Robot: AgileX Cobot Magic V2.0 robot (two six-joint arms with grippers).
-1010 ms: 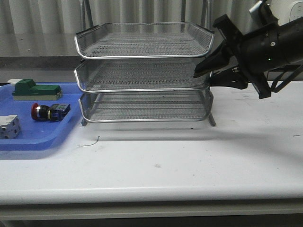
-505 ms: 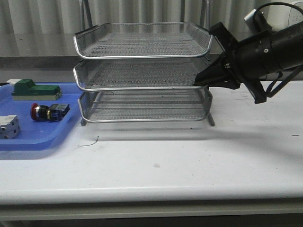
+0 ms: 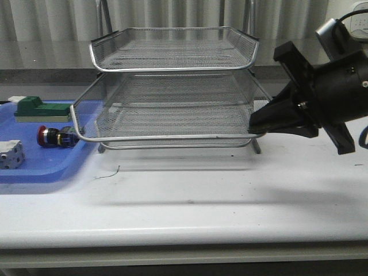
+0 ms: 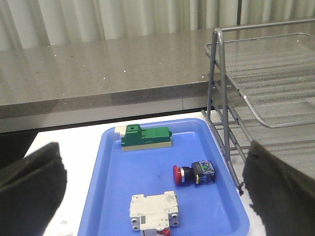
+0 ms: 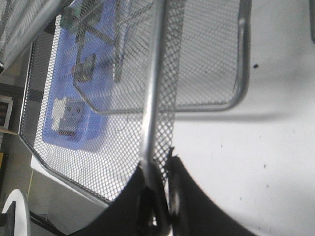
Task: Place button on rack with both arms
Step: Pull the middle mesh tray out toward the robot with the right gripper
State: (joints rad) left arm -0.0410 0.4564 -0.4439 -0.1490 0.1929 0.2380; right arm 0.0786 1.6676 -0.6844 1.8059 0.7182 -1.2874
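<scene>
- Front view shows the right gripper (image 3: 260, 127) clamped on the front corner rim of the middle tray (image 3: 167, 137) of the rack (image 3: 172, 49), with that tray pulled out toward the camera and sagging at its far end.
- Right wrist view confirms it: the fingers (image 5: 147, 196) pinch the chrome rim and mesh wall between them.
- Left gripper (image 4: 152, 196) hangs spread wide above the blue tray (image 4: 106, 172), holding nothing; its two fingertips frame the scene from either side.
- The button (image 4: 193, 174) lies on its side in the blue tray, below and ahead of the left gripper, apart from it, with the green block (image 4: 146, 137) beyond and the white breaker (image 4: 152, 212) nearer.
- Risk, as I judge it: the pulled-out tray's free corner hangs right beside the button, so a left-arm descent could strike the rim.
- A pinch on thin wire could also slip, letting the tray drop or slide off its rails.
</scene>
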